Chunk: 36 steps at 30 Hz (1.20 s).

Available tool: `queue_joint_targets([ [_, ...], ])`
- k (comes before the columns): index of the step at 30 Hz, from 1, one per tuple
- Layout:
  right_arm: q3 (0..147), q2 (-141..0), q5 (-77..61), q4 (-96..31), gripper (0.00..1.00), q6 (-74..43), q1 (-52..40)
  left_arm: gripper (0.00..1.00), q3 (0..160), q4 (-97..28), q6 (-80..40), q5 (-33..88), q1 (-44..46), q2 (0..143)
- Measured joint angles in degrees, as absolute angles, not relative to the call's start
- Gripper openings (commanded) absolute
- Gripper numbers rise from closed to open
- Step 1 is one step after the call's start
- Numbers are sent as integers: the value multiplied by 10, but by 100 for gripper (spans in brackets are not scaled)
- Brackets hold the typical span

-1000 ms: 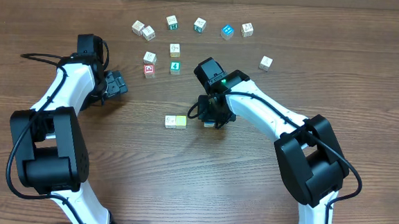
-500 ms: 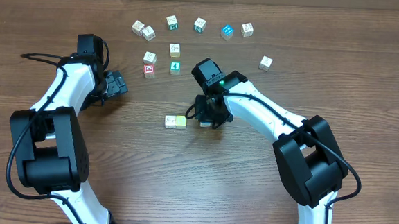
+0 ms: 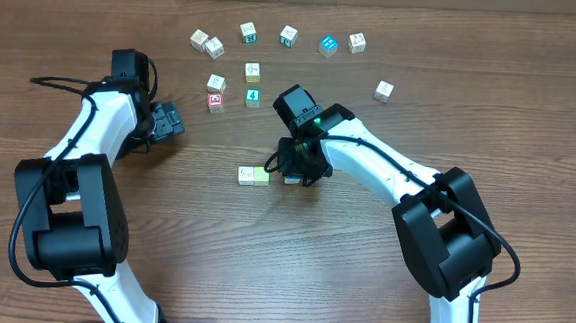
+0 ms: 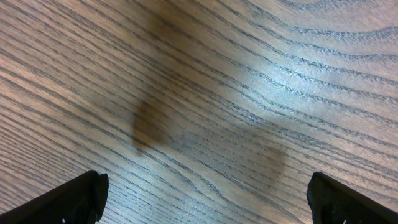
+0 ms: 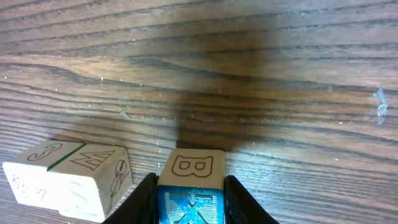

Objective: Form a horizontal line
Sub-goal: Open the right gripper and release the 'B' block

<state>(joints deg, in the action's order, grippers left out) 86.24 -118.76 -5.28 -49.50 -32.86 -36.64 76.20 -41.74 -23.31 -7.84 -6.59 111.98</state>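
Gripping blue X cube [image 5: 188, 200], right claw [image 5: 189, 210] over streaky wood-grain table [image 3: 262, 255].

The table [image 5: 280, 74] is matt, grained wood; the blue-faced cube [image 5: 189, 186] looks like smooth painted wood.

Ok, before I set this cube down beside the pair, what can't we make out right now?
- Right wrist: the underside of the blue X cube is cut off by the picture's bottom edge, so resting or lifted is unknown.
- Overhead: the right gripper hides that cube's top, but its gap to the cube pair is clear there.
- Overhead: the letter on the red-faced cube is too small.
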Motion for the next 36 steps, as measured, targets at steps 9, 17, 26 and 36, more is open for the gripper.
queue_joint_targets([
  [9,862,-1188,-56,-494,29,-330,-378,99,762,-417,-233,-78,-66,1120],
  [17,862,-1188,-58,-489,29,-330,-379,100,762,-417,-233,-78,-66,1120],
  [26,862,-1188,-62,-486,38,-330,-379,100,762,-417,-233,-78,-66,1120],
  [36,862,-1188,-62,-481,46,-332,-380,99,762,-417,-233,-78,-66,1120],
])
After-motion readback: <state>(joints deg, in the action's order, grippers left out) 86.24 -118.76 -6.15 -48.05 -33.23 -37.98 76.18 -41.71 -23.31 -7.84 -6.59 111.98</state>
